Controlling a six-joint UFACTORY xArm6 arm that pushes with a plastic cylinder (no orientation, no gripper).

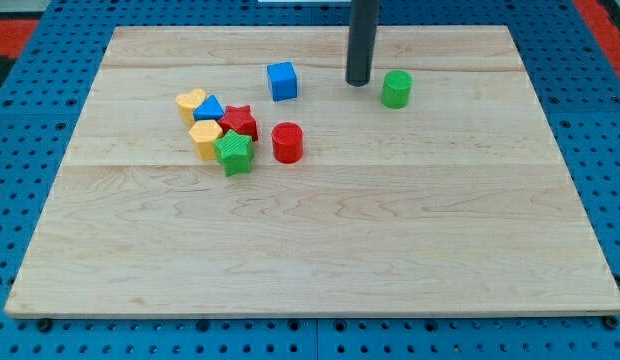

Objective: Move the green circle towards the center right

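Observation:
The green circle [396,89] is a short green cylinder standing on the wooden board near the view's top, right of centre. My tip [358,82] is the lower end of the dark rod coming down from the view's top edge. It rests on the board just left of the green circle, with a small gap between them.
A blue cube [282,81] lies left of my tip. A red cylinder [287,143] stands below it. A cluster at the left holds a yellow heart [190,103], a blue block [209,109], a red star [240,122], a yellow block [205,138] and a green star [234,152]. The board edge [550,110] runs along the right.

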